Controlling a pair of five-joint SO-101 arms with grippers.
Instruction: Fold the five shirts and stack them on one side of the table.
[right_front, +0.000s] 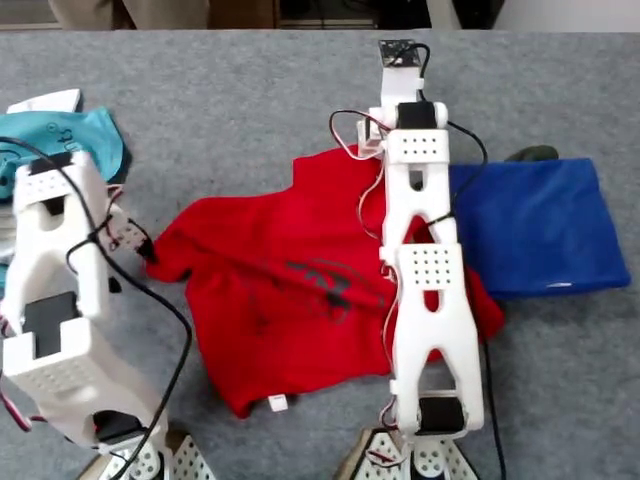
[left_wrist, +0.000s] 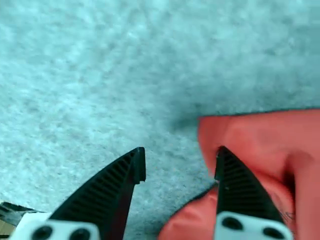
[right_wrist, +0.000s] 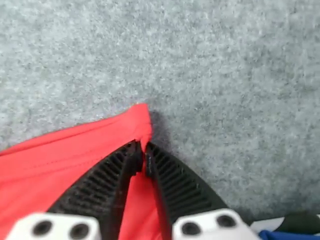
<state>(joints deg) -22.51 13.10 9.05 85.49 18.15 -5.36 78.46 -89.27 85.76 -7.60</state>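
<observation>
Red shirt (right_front: 280, 290) lies spread but rumpled at centre of the grey tabletop (right_front: 220, 100), dark print facing up. Right tool (right_wrist: 142, 152) is clamped tight on a corner of the red fabric, approx. 1 o'clock from the shirt's centre. Pinching the very edge gives it a handle to pull the cloth taut or carry it over for a fold.

Left tool (left_wrist: 180, 160) sits w/ jaws apart at the shirt's 9 o'clock edge. One finger is over red fabric and the other over bare tabletop, so it straddles the edge, prob. lined up to close on it. It grips nothing yet. A hold at two points would let both arms lift & flatten the shirt together.

Blue shirt (right_front: 540, 225) lies at 3 o'clock as a neat rectangle. It looks already folded and is likely the start of the stack. Whether the red shirt's edge touches it under the right arm can't be told. Teal shirt (right_front: 95, 135) is bunched at 10 o'clock, not folded, parked clear of the work area.

Judged stage: early, the red shirt's first fold not made.
</observation>
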